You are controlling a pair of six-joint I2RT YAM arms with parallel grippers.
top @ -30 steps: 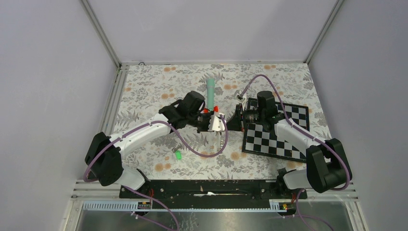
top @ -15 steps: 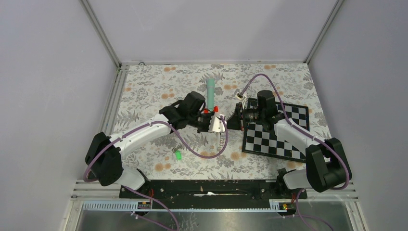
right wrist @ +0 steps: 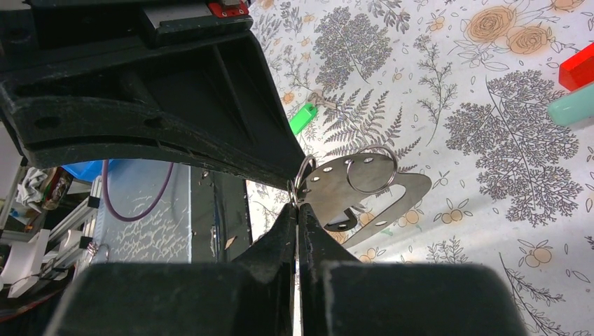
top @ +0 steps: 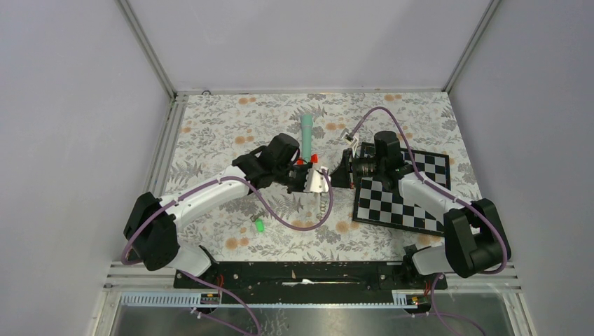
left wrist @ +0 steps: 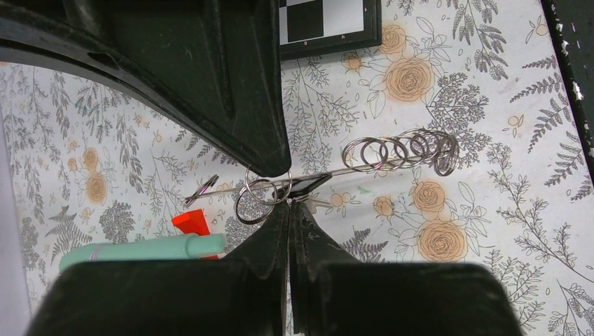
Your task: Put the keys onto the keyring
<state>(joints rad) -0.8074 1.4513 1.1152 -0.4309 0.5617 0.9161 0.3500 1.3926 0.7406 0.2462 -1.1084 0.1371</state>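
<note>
Keyring pinched mid-table by left pincer and right pincer, both clenched; green key alone nearer front edge.

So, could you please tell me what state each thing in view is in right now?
left gripper: shut on the keyring.
right gripper: shut on the keyring.
keyring: held off the table between both grippers.
green-headed key: loose on the table, not on the keyring.
teal stick: on the table, untouched.
chessboard: lying flat, opened out.
</note>
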